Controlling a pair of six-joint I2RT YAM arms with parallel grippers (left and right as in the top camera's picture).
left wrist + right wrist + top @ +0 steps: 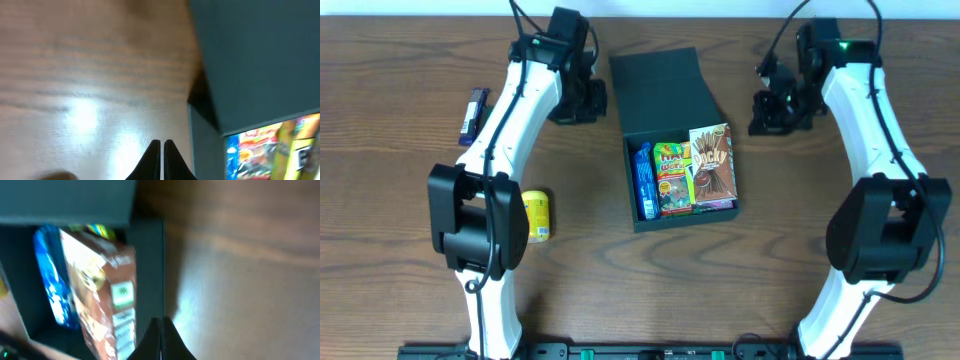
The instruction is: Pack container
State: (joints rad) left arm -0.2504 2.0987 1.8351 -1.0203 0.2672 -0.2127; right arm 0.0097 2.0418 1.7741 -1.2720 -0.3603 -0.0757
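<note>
Overhead, dark wood table point(400, 250), open teal container point(660, 90) at centre holding snacks point(685, 175), my left gripper point(582, 100) left of its lid, right gripper point(772, 108) right of it, left wrist, fingers point(152, 160) pinched together on nothing (glare on the wood), right wrist, fingers point(172, 345) likewise pressed closed, empty.

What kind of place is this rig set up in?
Probably a robot lab bench: left arm and right arm mounted at a wood-grain table, with a teal container of snack packs staged between them.
</note>
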